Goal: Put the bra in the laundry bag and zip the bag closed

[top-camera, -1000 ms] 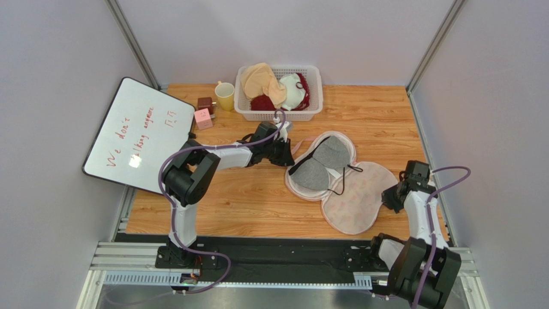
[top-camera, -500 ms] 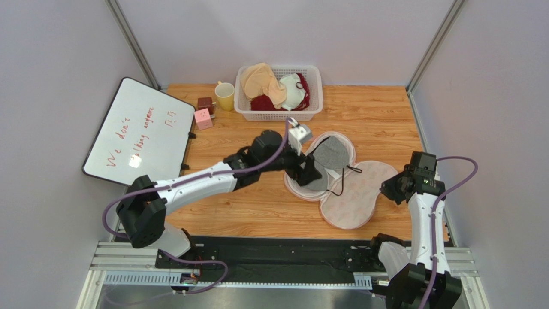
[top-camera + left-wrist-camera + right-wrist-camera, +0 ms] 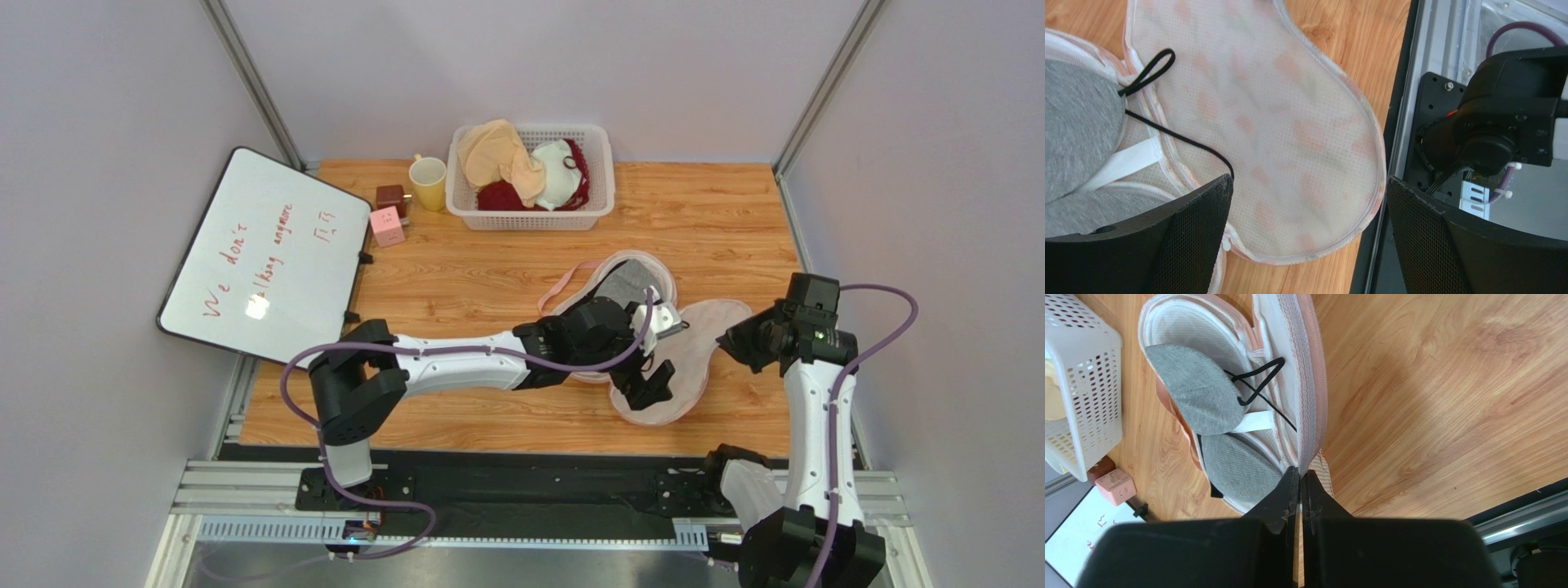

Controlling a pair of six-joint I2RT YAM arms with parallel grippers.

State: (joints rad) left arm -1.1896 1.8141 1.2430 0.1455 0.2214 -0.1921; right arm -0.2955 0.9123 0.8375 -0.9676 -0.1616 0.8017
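Observation:
The laundry bag [image 3: 702, 349] lies open on the wooden table, its cream mesh flap [image 3: 1278, 122] spread toward the right. The grey bra [image 3: 1192, 386] rests in the far half of the bag, with its black strap [image 3: 1149, 64] trailing over the zipper edge. From above, only a patch of the bra [image 3: 623, 287] shows beyond my left arm. My left gripper [image 3: 656, 355] hovers open over the flap's near end [image 3: 1309, 202], with nothing between its fingers. My right gripper [image 3: 1300, 474] is shut on the flap's rim and holds that edge raised [image 3: 746, 346].
A white slatted basket [image 3: 530, 218] with beige and white-red garments stands at the back. A yellow mug [image 3: 427, 184], a pink cube [image 3: 386, 226] and a brown cube [image 3: 393, 196] sit left of it. A whiteboard [image 3: 264, 251] leans off the left edge. The right arm's base [image 3: 1499, 122] is close to the flap.
My left gripper has opened wide and swung right and nearer, from beside the bra to over the bag's flap. The right gripper stayed shut on the flap and lifted its edge.

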